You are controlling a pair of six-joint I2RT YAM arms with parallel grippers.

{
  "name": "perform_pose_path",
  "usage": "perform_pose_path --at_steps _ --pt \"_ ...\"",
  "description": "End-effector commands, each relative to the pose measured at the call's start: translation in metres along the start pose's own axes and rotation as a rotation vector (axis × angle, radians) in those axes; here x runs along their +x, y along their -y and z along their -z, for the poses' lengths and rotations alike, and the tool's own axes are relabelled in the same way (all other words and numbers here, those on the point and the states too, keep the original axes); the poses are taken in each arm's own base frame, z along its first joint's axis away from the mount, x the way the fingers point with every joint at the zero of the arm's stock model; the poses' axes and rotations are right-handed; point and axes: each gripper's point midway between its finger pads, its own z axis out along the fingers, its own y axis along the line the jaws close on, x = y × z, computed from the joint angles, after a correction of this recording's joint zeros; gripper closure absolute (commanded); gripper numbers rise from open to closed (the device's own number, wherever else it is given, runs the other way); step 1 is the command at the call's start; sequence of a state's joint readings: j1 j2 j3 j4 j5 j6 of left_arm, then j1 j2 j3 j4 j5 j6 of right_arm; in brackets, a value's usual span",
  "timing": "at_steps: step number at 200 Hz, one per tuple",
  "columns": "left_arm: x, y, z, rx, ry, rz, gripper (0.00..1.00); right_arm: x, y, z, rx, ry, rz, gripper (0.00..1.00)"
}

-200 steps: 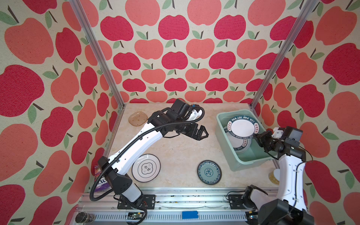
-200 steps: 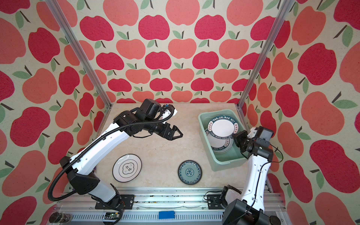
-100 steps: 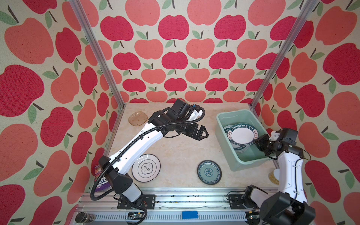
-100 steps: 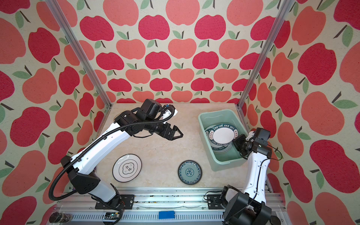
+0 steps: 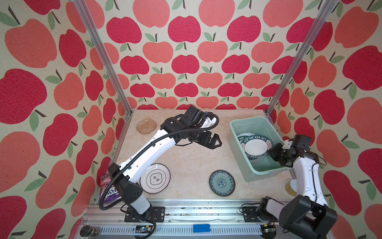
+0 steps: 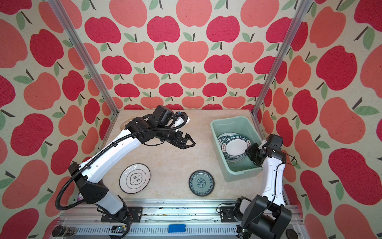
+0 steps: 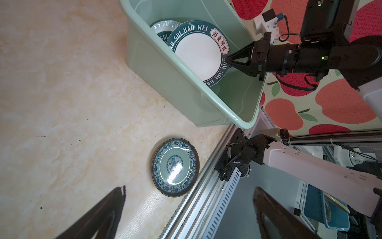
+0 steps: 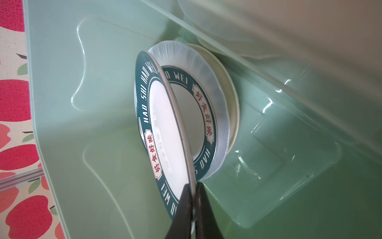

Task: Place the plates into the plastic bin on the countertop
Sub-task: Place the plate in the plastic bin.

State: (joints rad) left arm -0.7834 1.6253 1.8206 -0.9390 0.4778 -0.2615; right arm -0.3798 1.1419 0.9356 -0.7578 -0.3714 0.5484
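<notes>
Item: white round plate with dark-green lettered rim (image 8: 163, 128), tilted inside the pale mint plastic bin (image 5: 266, 173) at the beige countertop's (image 5: 186, 161) right edge. The right gripper (image 8: 192, 186) pinches its rim. Advised: lower it flat onto the stacked plates (image 8: 206, 115) before letting go. The left gripper (image 5: 217, 142) is spread and empty.

2 green-lettered plates (image 5: 255, 147), 1 clear glass (image 8: 206, 66), 1 plain white (image 8: 233, 99), 1 amber (image 5: 146, 125), 1 teal (image 5: 222, 183), 1 black-rimmed (image 5: 158, 180); 1 bin (image 5: 265, 175).

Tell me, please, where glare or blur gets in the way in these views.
Left wrist view: a white glare patch sits on the teal patterned plate. Right wrist view: the right gripper, shut on the green-rimmed lettered plate, is soft and out of focus; bright streaks glint off the plastic bin. Both top views: evenly lit, sharp.
</notes>
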Motion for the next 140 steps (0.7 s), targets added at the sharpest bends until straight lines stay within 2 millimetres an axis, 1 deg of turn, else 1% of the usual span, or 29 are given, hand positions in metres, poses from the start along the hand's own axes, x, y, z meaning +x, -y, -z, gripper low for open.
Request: perform_pose_path --at_steps 1,73,140 --pt "-0.004 0.003 0.005 -0.009 0.013 -0.029 0.01 -0.001 -0.003 -0.003 -0.001 -0.003 0.037 1.00" --pt "-0.004 0.002 0.005 -0.015 0.012 -0.026 0.01 -0.002 0.000 -0.014 0.013 -0.028 0.035 1.00" --pt "-0.003 0.001 0.003 -0.018 0.003 -0.022 0.01 -0.001 0.008 -0.024 0.042 -0.056 0.020 1.00"
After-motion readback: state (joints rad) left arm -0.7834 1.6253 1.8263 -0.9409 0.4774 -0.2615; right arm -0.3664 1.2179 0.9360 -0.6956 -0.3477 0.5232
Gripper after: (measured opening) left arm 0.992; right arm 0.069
